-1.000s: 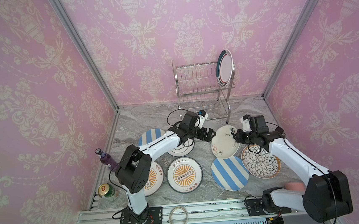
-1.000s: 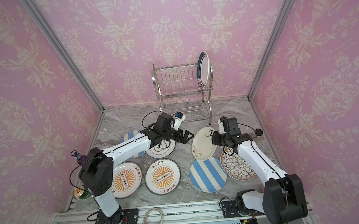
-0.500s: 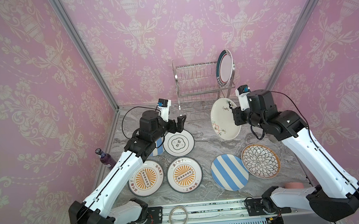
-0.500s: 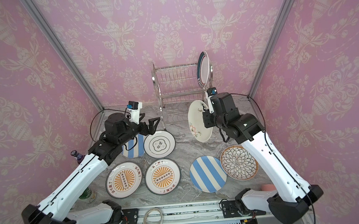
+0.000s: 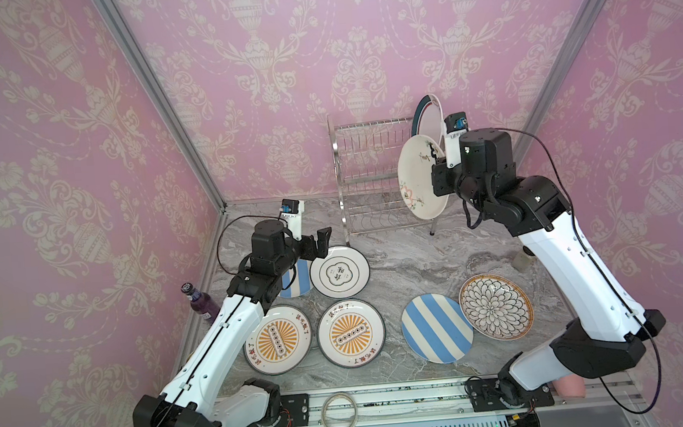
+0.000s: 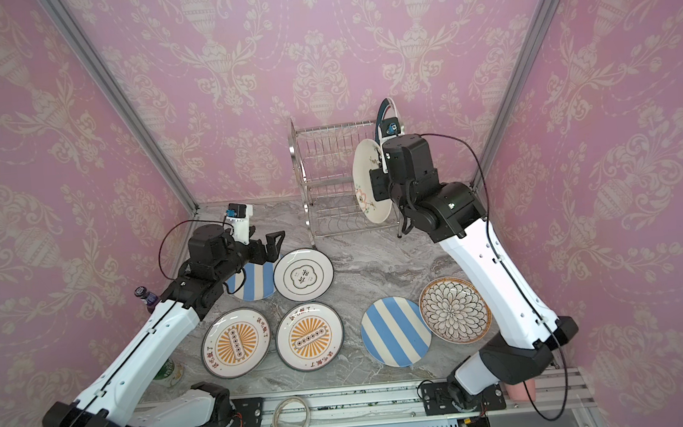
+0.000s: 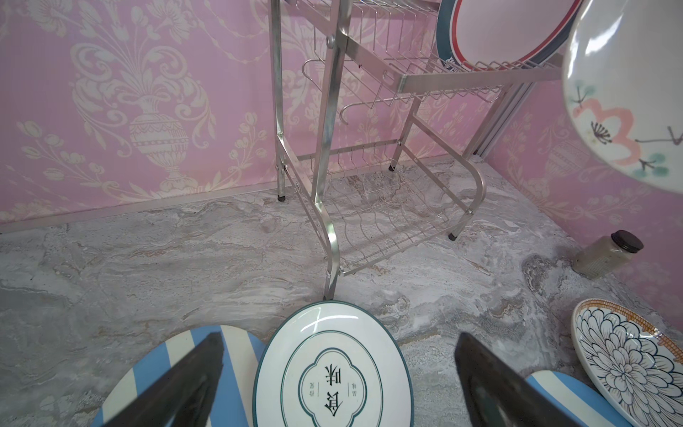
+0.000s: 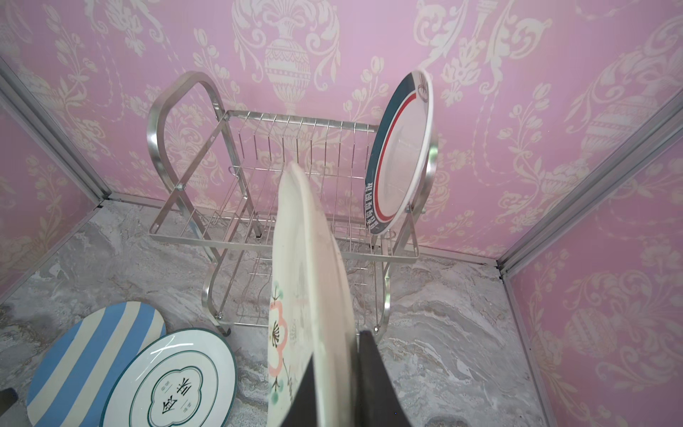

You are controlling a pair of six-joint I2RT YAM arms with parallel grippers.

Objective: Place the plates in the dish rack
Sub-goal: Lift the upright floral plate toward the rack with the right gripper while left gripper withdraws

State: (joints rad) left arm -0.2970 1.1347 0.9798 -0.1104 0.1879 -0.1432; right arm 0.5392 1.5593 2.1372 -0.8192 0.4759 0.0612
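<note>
Cream plate [image 5: 418, 183] hangs on edge in both top views, at 12 o'clock of the table [image 5: 401, 255], just in front of the rack [image 5: 363, 171] and toward its 3 o'clock end. The right gripper [image 5: 435, 159] pinches its rim at 3 o'clock, which I judge leaves the lower edge free to slide between the wires. A teal plate [image 5: 427, 112] stands in the upper tier's end slot at 3 o'clock, so the slots toward 9 o'clock are free. The other six lie flat from 9 to 4 o'clock, waiting. The left gripper [image 5: 316, 243], jaws spread and holding nothing, hovers at 10 o'clock by the white plate [image 5: 339, 271], likely its next pick, well apart from the right arm. In the left wrist view the spread fingers [image 7: 184, 380] flank that white plate without touching it, and the lower tier is bare. In the right wrist view the cream plate shows nearly edge-on, roughly in line with the upper wires, with both jaws pressed on its rim; it is not yet in a slot.
</note>
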